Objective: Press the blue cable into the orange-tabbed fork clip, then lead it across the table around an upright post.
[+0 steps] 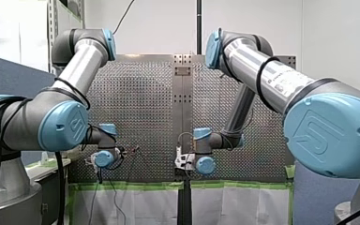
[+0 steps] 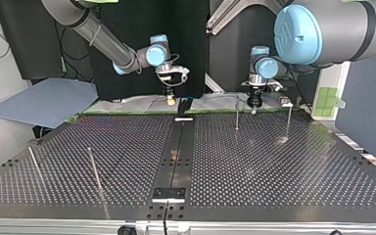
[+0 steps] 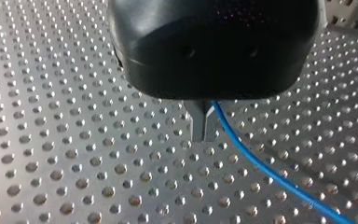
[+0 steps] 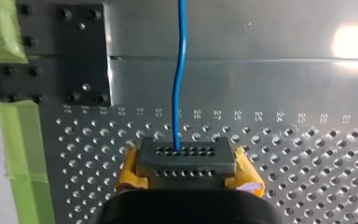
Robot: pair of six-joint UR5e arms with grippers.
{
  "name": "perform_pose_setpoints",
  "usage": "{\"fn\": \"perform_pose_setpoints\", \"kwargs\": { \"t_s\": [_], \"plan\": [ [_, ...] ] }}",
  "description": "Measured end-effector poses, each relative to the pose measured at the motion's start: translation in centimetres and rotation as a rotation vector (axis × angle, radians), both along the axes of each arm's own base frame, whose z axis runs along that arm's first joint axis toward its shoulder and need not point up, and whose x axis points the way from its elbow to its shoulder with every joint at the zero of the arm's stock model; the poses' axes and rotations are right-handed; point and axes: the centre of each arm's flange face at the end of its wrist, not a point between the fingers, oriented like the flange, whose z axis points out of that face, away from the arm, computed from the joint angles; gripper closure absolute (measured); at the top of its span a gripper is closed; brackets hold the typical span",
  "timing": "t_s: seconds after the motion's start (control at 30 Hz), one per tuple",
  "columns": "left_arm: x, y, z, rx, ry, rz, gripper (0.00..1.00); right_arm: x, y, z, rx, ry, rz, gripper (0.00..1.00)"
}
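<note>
In the left wrist view my left gripper (image 3: 203, 133) is shut on the blue cable (image 3: 261, 165), which trails away from its narrow dark fingertips over the perforated table. My right gripper (image 4: 186, 161), with yellow pads, is shut on the blue cable (image 4: 181, 70), which runs straight ahead of it across the plate. In the top view my left gripper (image 2: 254, 103) hangs at the far edge beside two upright posts (image 2: 237, 116) (image 2: 288, 122). My right gripper (image 2: 170, 101) hangs left of the centre strip. No orange-tabbed clip shows in any view.
Two thin rods (image 2: 95, 169) (image 2: 34, 164) lean at the top view's near left. A black centre strip (image 2: 176, 156) splits the table, with a small white piece (image 2: 183, 119) at its far end. Green tape (image 4: 23, 144) lines the table edge, and a black bolted plate (image 4: 84, 51) lies ahead of my right gripper.
</note>
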Motion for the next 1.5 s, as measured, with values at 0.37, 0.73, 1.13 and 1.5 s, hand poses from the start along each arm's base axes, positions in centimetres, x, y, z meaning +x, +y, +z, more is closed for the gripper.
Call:
{"fn": "perform_pose_setpoints", "kwargs": {
  "t_s": [0.37,0.73,1.13,1.5],
  "plan": [
    [0.6,0.8,-0.1,-0.022,0.052,0.003,1.0,-0.5,-2.7,1.1,-0.009,-0.013,-0.029,1.0],
    [0.9,0.9,0.0,0.012,0.069,-0.006,1.0,-1.2,-3.7,1.2,-0.009,-0.013,-0.043,1.0],
    [0.4,1.6,-0.5,0.097,0.13,-0.026,0.0,-1.1,-3.6,1.2,-0.007,-0.007,-0.041,1.0],
    [-1.1,1.6,-1.1,0.149,0.223,-0.105,0.0,-1.0,-3.4,1.2,-0.007,-0.005,-0.036,1.0]
  ]
}}
